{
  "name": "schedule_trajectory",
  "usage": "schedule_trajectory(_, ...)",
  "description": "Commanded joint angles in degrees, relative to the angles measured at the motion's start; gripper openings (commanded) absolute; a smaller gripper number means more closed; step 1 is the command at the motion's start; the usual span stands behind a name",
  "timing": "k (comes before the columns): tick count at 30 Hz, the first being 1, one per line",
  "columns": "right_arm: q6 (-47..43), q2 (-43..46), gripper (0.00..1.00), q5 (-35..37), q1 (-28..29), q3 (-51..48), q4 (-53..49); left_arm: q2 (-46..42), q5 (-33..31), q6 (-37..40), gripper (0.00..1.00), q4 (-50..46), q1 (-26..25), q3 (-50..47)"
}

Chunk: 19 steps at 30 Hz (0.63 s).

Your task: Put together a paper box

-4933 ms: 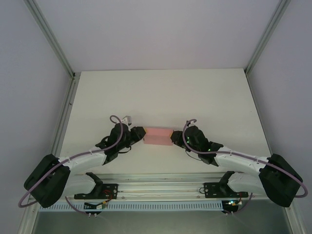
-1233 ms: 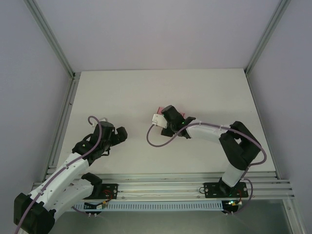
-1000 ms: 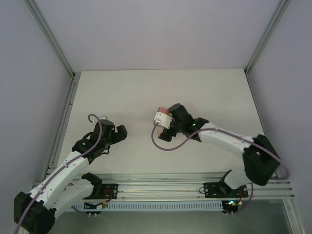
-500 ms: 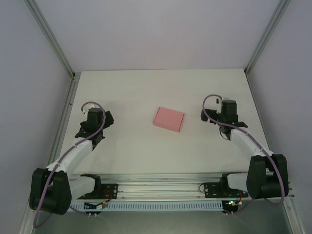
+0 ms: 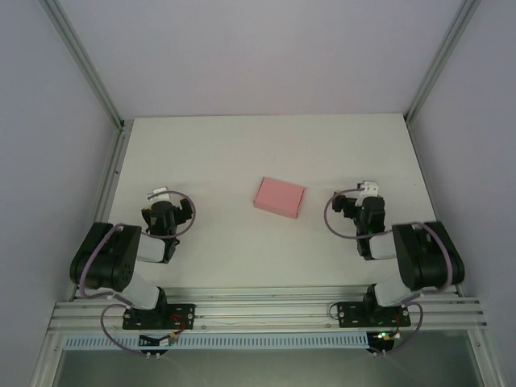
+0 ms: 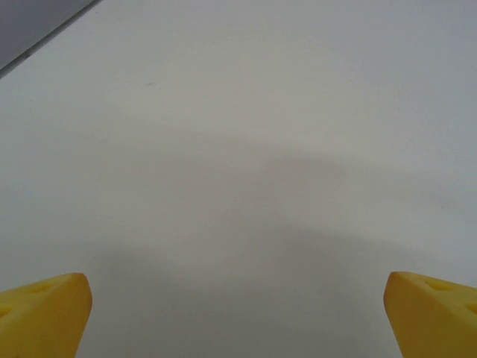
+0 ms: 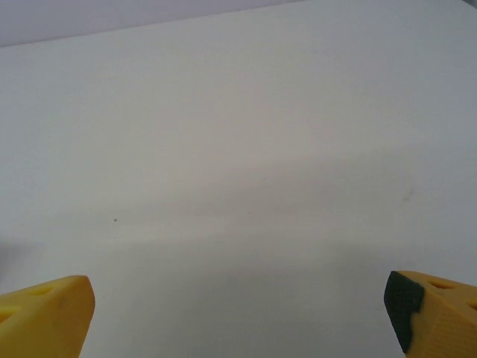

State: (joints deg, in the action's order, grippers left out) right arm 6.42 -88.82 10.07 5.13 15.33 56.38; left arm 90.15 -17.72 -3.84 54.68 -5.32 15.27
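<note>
The paper box [image 5: 280,197] is a small, shallow pink rectangular box lying closed on the white table [image 5: 258,153], slightly turned, near the middle. My left gripper [image 5: 165,211] is folded back near its base, well to the left of the box. My right gripper [image 5: 364,208] is folded back on the right, a short way from the box. In the left wrist view the left gripper [image 6: 238,317] stands open, its yellow fingertips [image 6: 45,313] wide apart over bare table. The right gripper [image 7: 240,317] is open too, its fingertips [image 7: 46,315] with nothing between them.
Aluminium frame posts [image 5: 81,60] rise at the back left and back right [image 5: 439,60] of the table. A metal rail [image 5: 258,310] runs along the near edge where the arm bases are bolted. Grey walls enclose the sides.
Both arms have pulled back from the table's middle towards their bases and folded up. The pink box, covered by the right gripper a second ago, lies free and has not moved lately.
</note>
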Motion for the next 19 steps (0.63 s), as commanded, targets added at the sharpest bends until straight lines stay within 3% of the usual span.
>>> schedule_trajectory(1, -0.31, 0.6, 1.0, -1.78, -0.57, 5.46, -2.31, -0.57, 3.1, 1.39, 1.0, -0.72, 0.58, 4.92)
schedule_trajectory(2, 0.59, -0.87, 1.0, -3.9, -2.04, 6.89, -2.28, 0.2, 1.67, 1.12, 1.0, -3.54, 0.58, 7.13)
schedule_trajectory(4, 2.59, 0.43, 1.0, -6.63, -4.33, 7.2, -5.46, 1.07, 3.47, 2.39, 1.0, 1.76, 0.37, 5.14)
schedule_trajectory(7, 2.45, 0.3, 1.0, -6.72, -4.19, 7.15, -5.0, 1.03, 2.89, 2.24, 1.0, -1.8, 0.35, 6.98)
schedule_trajectory(19, 2.09, -0.09, 1.0, -7.08, -4.22, 7.21, -4.4, 1.18, 3.21, 2.6, 1.0, -0.83, 0.36, 6.64)
